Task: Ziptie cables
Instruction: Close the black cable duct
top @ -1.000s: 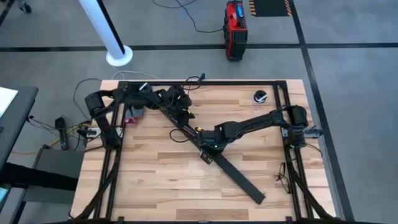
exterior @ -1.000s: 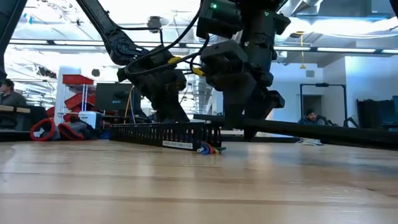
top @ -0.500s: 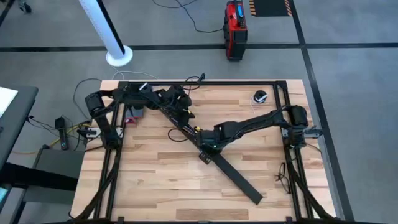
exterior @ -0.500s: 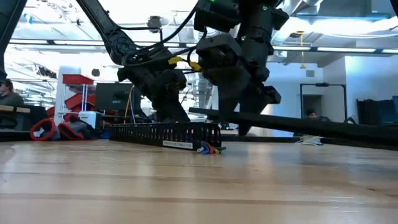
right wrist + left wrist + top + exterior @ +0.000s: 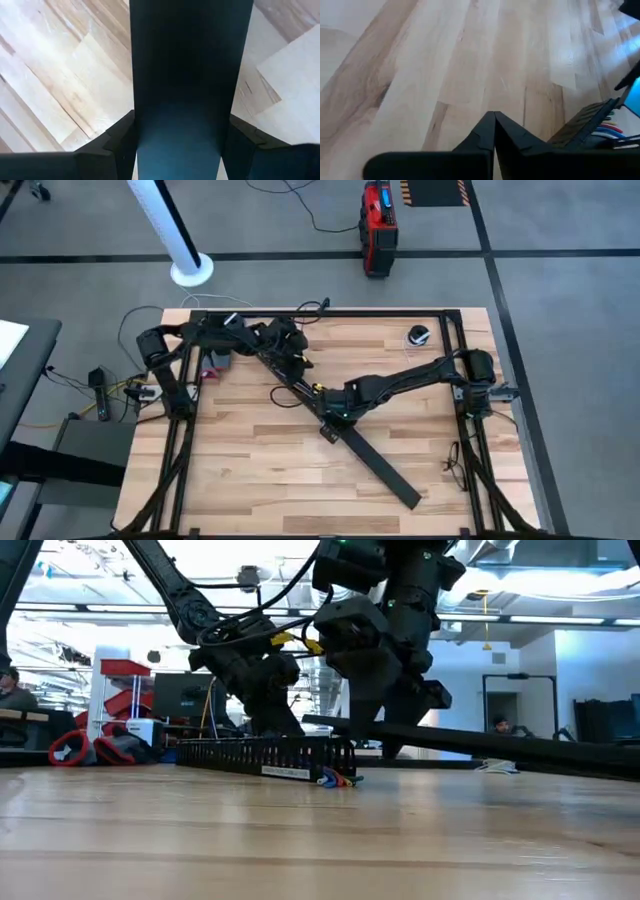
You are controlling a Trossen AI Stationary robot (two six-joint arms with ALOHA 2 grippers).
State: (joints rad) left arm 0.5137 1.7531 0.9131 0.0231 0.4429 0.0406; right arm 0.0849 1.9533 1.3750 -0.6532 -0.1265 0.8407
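Mid-table – cables point(image 5: 336, 779) in slotted channel point(image 5: 262, 753); right fingers point(image 5: 120, 145) round flat strip point(image 5: 380, 468), left fingers point(image 5: 485, 137) pressed together.

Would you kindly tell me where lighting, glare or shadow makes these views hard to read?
Low view: bright ceiling lights behind leave the left gripper and right gripper as dark silhouettes. Left wrist view: a pale glare patch washes out the wooden table. Right wrist view: the flat black strip, clamped by that gripper, blocks the middle. High view: evenly lit, faint shadows.
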